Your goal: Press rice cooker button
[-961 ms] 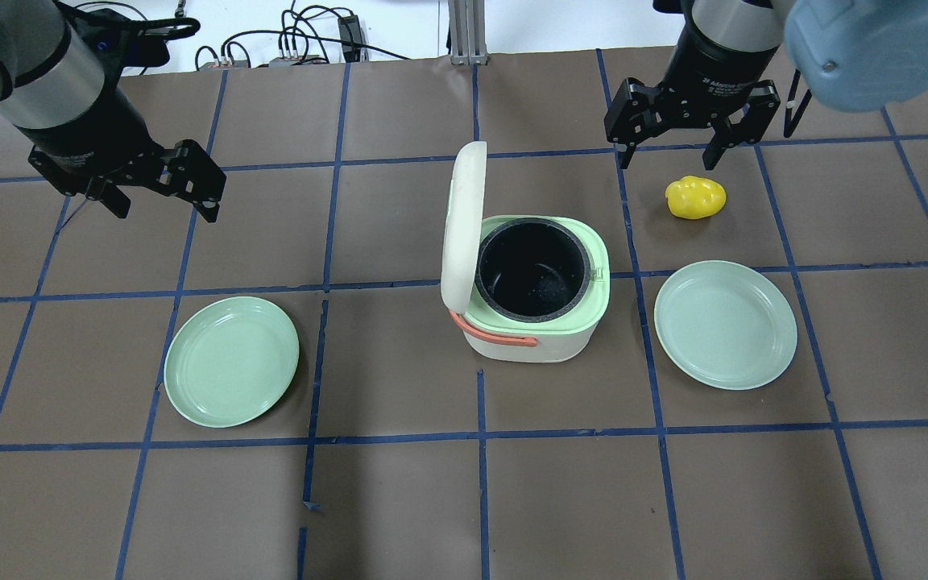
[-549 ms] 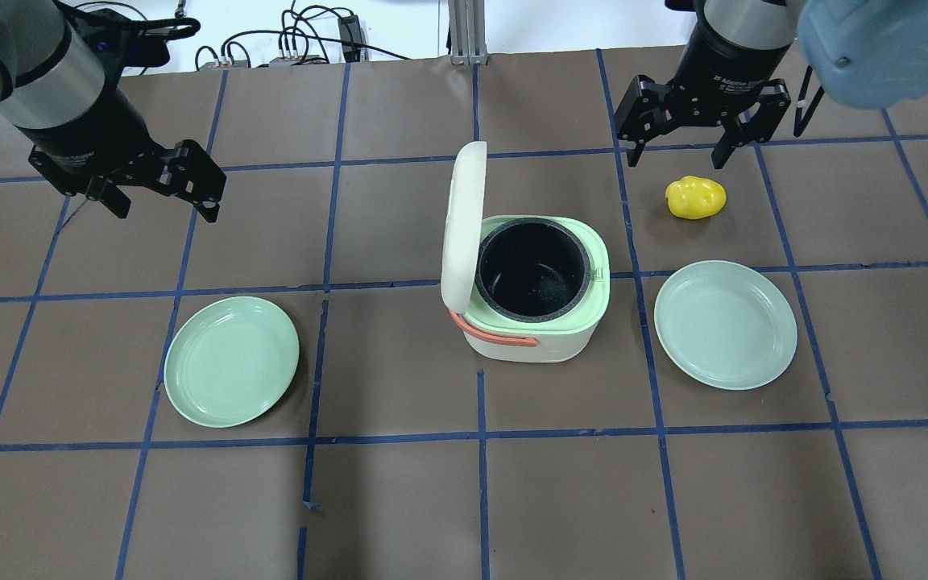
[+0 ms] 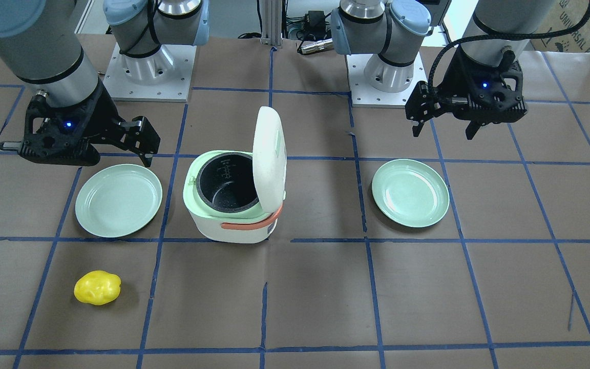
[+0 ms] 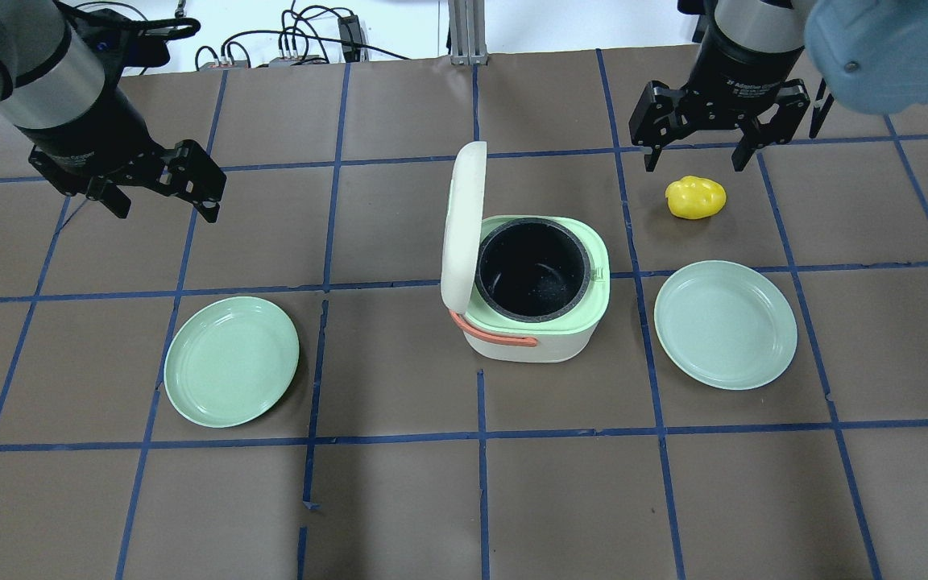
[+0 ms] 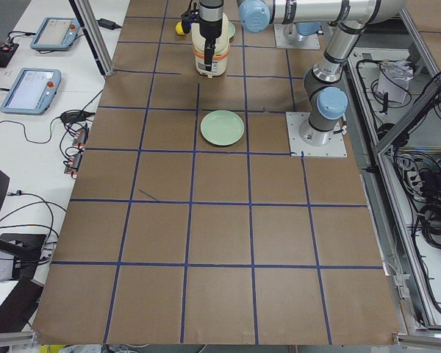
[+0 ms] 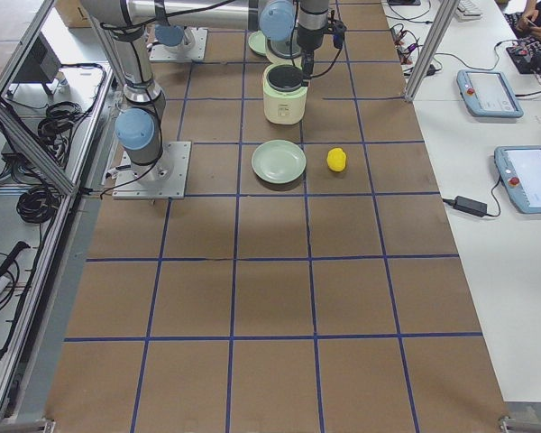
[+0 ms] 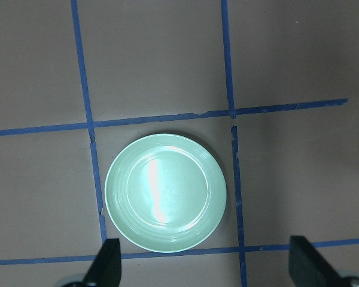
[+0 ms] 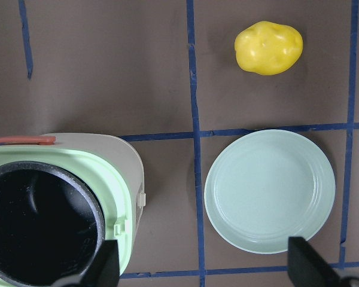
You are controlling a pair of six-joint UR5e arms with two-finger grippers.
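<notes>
Overhead exterior gives us the rice cooker standing on the surface between our two tools, nearer the robot's base than either and well apart from both. Its white lid stands raised on the side toward the left tool, so the dark inner pot lies open to view. An orange handle runs along the cooker's edge on the robot's side. A small pale tab juts from the cooker's wall on the side facing the right tool; we cannot tell whether it is the button.

Our right tool hangs above the surface with its fingers spread wide, gripping nothing. A yellow lumpy object lies near it, away from the robot. Back toward the robot a pale green plate rests beside the cooker without touching it.

Our left tool is likewise spread apart and holds nothing, well off from the cooker's lid side. A second green plate lies on the robot's side of it. From the left wrist-mounted view we see that plate between the two fingertips.
</notes>
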